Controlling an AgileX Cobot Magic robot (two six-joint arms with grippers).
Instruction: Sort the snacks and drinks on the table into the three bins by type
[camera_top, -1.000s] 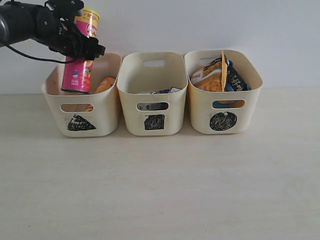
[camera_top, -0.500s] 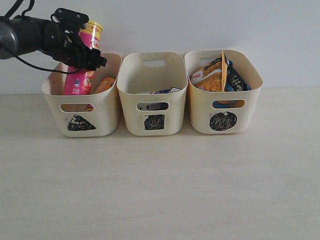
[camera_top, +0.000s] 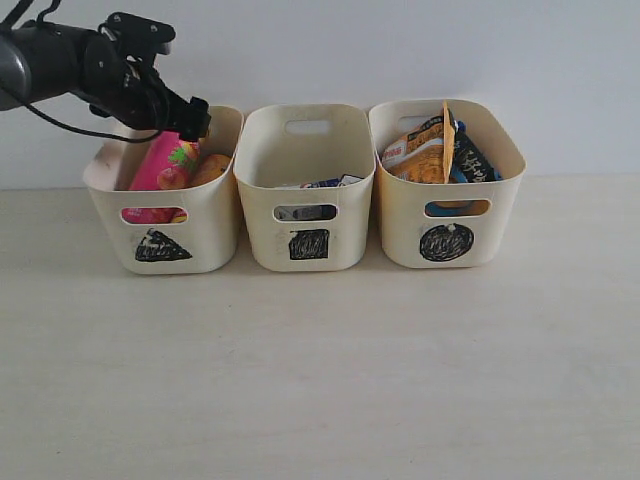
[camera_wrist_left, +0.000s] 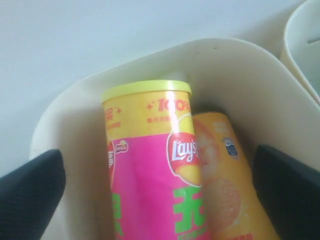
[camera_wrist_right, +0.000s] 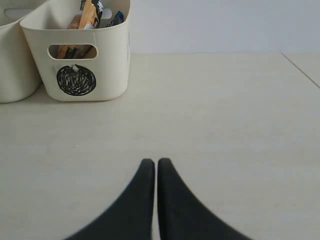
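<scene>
As the surface (camera_top: 320, 380) is stretching under my clenched right hand (camera_wrist_right: 156, 162), my left hand (camera_top: 185, 118) is hanging spread wide, gripping nothing, over the triangle bin (camera_top: 205, 225); directly below it the pink tube (camera_wrist_left: 145, 200) is leaning inside against the yellow tube (camera_wrist_left: 225, 190).

left hand (camera_top: 185, 115) wide apart, right hand (camera_wrist_right: 156, 166) closed

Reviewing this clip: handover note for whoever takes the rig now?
Now: left gripper open over the triangle bin, gripping nothing; right gripper shut, low over the table.
In that bin: pink tube, yellow tube. In the square bin: white-and-blue carton; purple carton not visible. In the circle bin: orange-brown bag, blue-black bag.
Done: snacks binned. Left: confirm the purple carton, probably pull the left arm back.
</scene>
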